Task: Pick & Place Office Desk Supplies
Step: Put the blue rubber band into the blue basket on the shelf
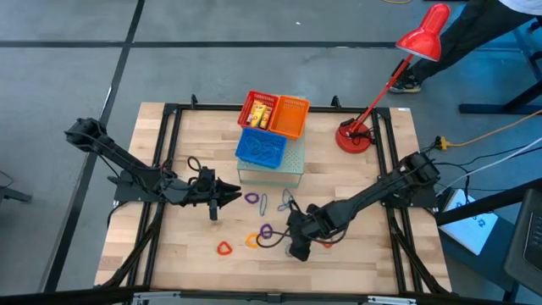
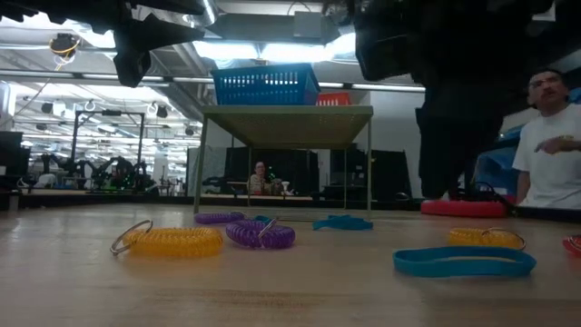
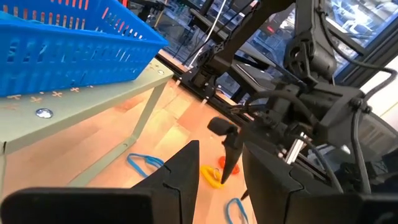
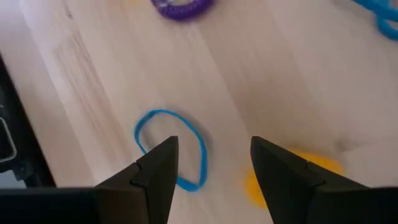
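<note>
The right claw [image 1: 298, 249] is positioned low over the front centre of the wooden counter [image 1: 356, 263], among the scattered loops. Its fingers [image 4: 158, 165] are half open and hold nothing. In the right wrist view, a blue loop [image 4: 171, 148] lies flat on the wood mostly left of the gap between the fingers, partly behind the left one, and a yellow-orange coil [image 4: 292, 174] lies just beside it, partly hidden by one finger. A purple coil [image 4: 182, 7] lies farther off.

The left claw [image 1: 213, 202] hangs above the counter to the left of centre, clear of the supplies. Its fingers [image 3: 180, 177] are open with nothing between them.

In the high view, the loose supplies lie between the two claws: a purple loop [image 1: 252, 198], a blue-grey loop [image 1: 263, 203], a second purple loop [image 1: 267, 230], an orange loop [image 1: 251, 240] and a red loop [image 1: 223, 248] nearest the front edge.

A small green stand [image 1: 292, 168] sits behind them at mid-counter and carries a blue basket [image 1: 262, 148]. A red basket [image 1: 259, 110] with yellow contents and an orange basket [image 1: 290, 117] sit just behind it, side by side. A red desk lamp [image 1: 356, 135] stands at the back right of the counter.
</note>
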You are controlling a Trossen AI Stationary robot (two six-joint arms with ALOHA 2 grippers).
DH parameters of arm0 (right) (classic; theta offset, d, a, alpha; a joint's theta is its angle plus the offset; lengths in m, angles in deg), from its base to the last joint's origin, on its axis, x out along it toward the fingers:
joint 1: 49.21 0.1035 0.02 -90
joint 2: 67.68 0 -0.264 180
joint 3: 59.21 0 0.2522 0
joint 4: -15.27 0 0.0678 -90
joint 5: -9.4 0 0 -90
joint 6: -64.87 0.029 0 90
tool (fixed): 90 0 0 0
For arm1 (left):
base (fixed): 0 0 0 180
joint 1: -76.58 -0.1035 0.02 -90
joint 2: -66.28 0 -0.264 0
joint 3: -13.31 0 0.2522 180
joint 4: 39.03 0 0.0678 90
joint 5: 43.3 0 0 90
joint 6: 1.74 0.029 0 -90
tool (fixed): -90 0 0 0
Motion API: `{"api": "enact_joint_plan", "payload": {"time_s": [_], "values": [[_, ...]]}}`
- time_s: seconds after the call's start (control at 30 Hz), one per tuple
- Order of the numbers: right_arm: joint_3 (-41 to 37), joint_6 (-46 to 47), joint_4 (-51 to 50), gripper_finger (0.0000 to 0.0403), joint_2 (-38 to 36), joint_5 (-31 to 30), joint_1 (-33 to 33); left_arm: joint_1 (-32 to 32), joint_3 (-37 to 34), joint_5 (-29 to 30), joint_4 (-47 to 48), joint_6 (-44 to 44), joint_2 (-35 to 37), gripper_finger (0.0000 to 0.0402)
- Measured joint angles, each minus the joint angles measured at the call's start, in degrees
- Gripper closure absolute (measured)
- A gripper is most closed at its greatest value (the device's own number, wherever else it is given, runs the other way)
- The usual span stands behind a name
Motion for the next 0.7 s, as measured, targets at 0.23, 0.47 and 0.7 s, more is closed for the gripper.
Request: {"api": "enact_joint_plan", "payload": {"time_s": [0.23, 0.47, 0.7], "values": [[-0.01, -0.86, 2.36, 0.0199, 4.82, 3.59, -0.66, 0.00, 0.00, 0.28, 0.06, 0.00, 0.00, 0.0284], [0.12, -0.41, 3.84, 0.0199, 5.79, 4.12, -0.57, 0.00, 0.00, 0.26, 0.14, -0.07, 0.00, 0.0284], [-0.87, 1.46, 3.17, 0.0225, 5.83, 2.50, -1.09, 0.00, 0.00, 0.27, 0.24, -0.09, 0.00, 0.0284]]}}
